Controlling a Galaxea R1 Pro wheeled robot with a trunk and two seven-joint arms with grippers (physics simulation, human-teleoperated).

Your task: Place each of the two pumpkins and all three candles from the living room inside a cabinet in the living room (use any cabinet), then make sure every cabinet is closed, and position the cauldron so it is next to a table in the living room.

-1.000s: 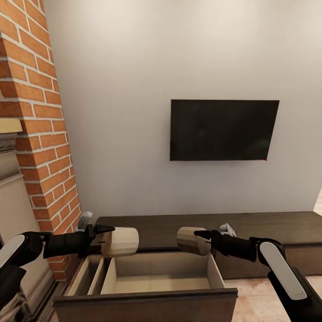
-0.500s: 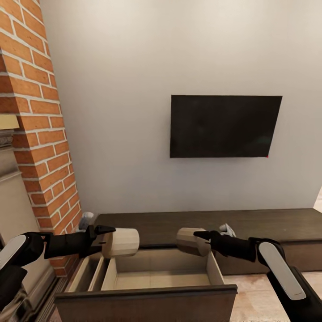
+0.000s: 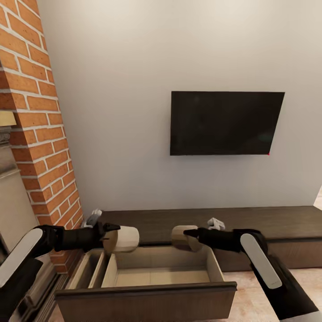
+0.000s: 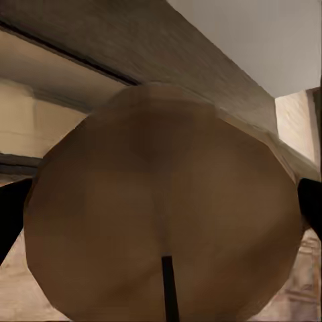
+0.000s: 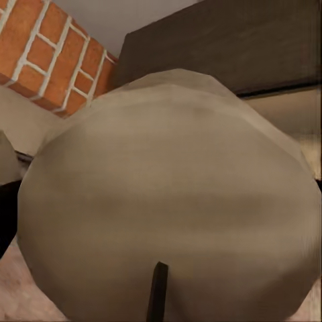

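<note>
— Candles status?
— I've got one candle [image 3: 126, 239] clamped in my left gripper [image 3: 108, 234], another candle [image 3: 181, 237] in my right gripper [image 3: 191, 233], both above the cabinet's [image 3: 277, 223] open drawer [image 3: 147, 293], near its back edge.

Cream-beige candles [image 3: 126, 239] [image 3: 182, 237]. Dark-brown cabinet [image 3: 268, 223], pale beige drawer interior [image 3: 156, 277]. Red brick chimney [image 3: 40, 134], pale mortar lines. Black television [image 3: 226, 123]. Pale grey wall [image 3: 134, 89].

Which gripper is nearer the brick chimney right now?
Left. The left gripper holds its candle close beside the brick chimney; the right gripper is further along the cabinet.
</note>
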